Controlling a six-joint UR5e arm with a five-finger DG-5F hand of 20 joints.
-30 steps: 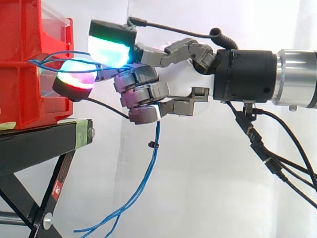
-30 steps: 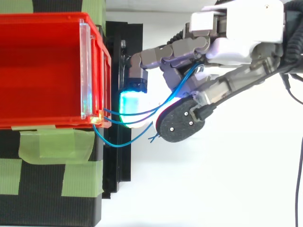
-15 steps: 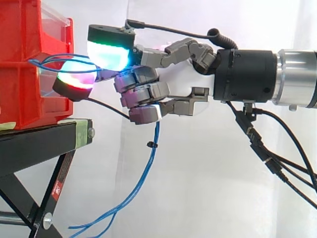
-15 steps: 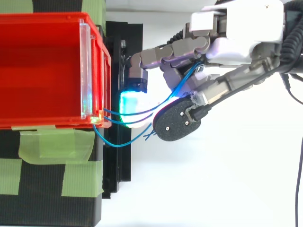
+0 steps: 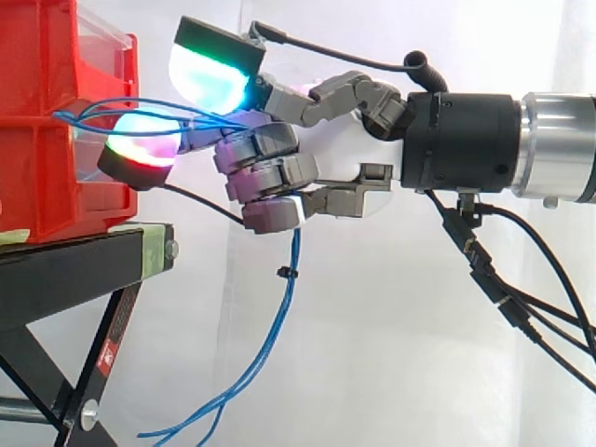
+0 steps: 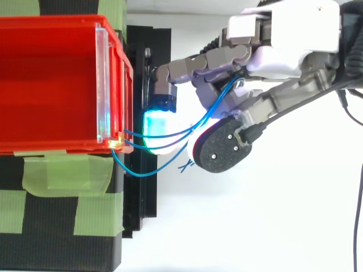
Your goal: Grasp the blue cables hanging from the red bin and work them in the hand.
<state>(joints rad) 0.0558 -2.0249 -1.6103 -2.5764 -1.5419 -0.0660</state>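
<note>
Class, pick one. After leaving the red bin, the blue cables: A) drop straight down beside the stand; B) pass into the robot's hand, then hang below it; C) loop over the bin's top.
B: the blue cables run from the red bin into the hand, curled round them, and dangle beneath.

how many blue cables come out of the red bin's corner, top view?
3. Two blue cables run side by side from the bin corner into the hand; the third swings out in a wider loop first. More may be hidden under the hand.
</note>
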